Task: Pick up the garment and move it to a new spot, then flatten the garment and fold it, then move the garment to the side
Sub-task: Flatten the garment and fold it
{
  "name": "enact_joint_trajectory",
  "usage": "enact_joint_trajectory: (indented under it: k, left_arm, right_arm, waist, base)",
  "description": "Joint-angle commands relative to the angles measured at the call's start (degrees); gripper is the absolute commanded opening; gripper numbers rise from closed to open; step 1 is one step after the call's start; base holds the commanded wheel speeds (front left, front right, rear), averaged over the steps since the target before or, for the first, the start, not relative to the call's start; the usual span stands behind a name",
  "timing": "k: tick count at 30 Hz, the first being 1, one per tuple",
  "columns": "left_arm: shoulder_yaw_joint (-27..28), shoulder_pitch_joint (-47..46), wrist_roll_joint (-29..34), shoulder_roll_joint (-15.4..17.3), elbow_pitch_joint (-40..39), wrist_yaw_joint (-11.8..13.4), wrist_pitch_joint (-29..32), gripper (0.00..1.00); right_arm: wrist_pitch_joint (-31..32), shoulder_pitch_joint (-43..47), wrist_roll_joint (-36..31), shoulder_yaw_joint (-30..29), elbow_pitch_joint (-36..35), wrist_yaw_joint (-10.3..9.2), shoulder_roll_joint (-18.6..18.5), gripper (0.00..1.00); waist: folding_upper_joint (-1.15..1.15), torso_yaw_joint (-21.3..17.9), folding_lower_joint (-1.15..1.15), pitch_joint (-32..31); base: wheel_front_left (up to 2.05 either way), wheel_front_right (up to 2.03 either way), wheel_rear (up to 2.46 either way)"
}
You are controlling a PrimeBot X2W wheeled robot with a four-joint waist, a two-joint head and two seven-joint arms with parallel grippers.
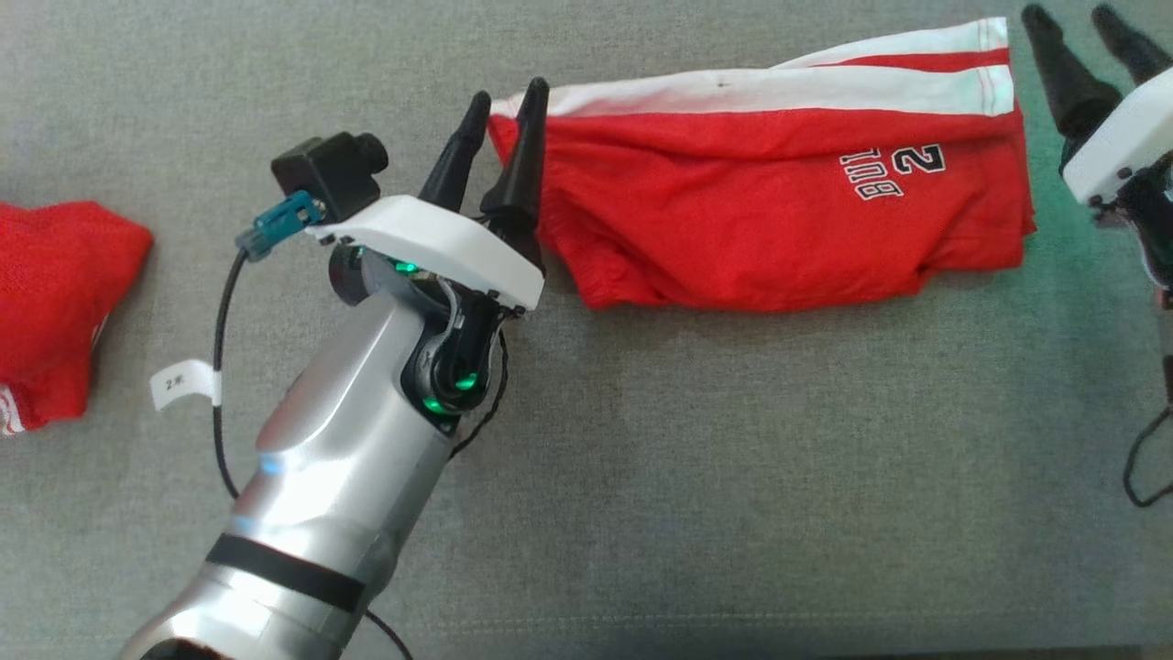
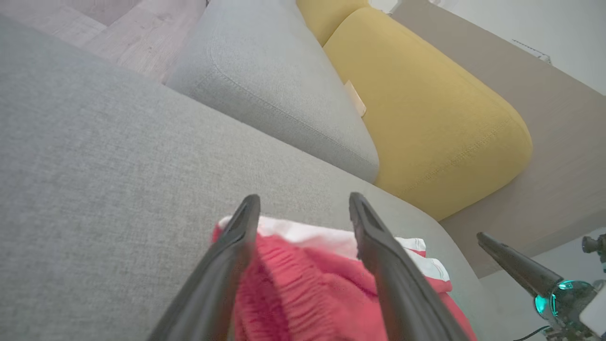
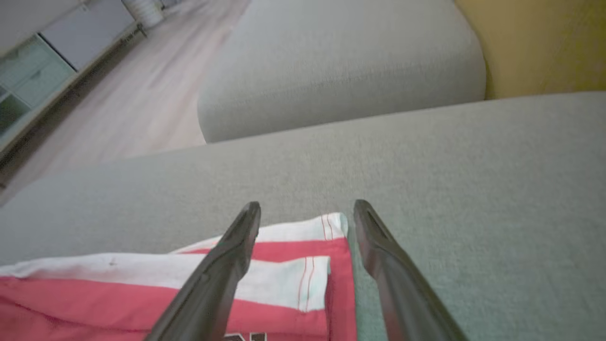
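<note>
Your left gripper [image 1: 506, 96] has its 2 fingers apart, clamped on nothing. Its tips sit at the left end of the garment [image 1: 751, 211], and in the left wrist view the gathered red waistband lies between the spread fingers. Your right gripper [image 1: 1070, 16] is spread too, with nothing in it. It stands just beside the garment's right end, and in the right wrist view its fingers frame the white-striped corner.

The garment is a pair of red shorts with a white band along its far edge and white-outlined lettering with a 2 near the right end. It lies folded lengthwise and flat on the grey sofa seat [image 1: 641, 477], between the 2 grippers. A second red garment [image 1: 55, 302] lies well apart at the seat's left edge. Beyond the seat you see a grey cushion [image 2: 274, 80] and a yellow cushion [image 2: 426, 118].
</note>
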Motion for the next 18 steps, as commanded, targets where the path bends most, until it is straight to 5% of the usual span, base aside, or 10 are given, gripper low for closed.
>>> enact_joint_trajectory:
  k: [1, 10, 18]
  left_arm:
    - [2.1, -1.7, 1.1, 0.9, -1.9, -0.2, -0.3, 1.0]
    - [10.1, 9.7, 21.8, 1.1, -10.8, 2.2, -0.3, 1.0]
    - [15.8, 28.3, 37.5, 1.0, -24.5, 5.1, -0.3, 1.0]
  right_arm:
    - [-1.8, -0.9, 0.6, 0.5, -1.9, -0.05, -0.6, 1.0]
    - [-14.8, 10.3, 3.0, 3.2, -5.2, -0.05, 0.3, 1.0]
    - [-18.1, 19.8, 0.7, 1.1, -3.5, -0.05, 4.6, 1.0]
  waist:
    - [0.0, -0.1, 0.0, -0.5]
    - [0.0, -1.1, 0.0, -5.8]
    - [0.0, 0.0, 0.0, -11.0]
  base:
    - [0.0, 0.0, 0.0]
    - [0.0, 0.0, 0.0]
    - [0.0, 0.0, 0.0]
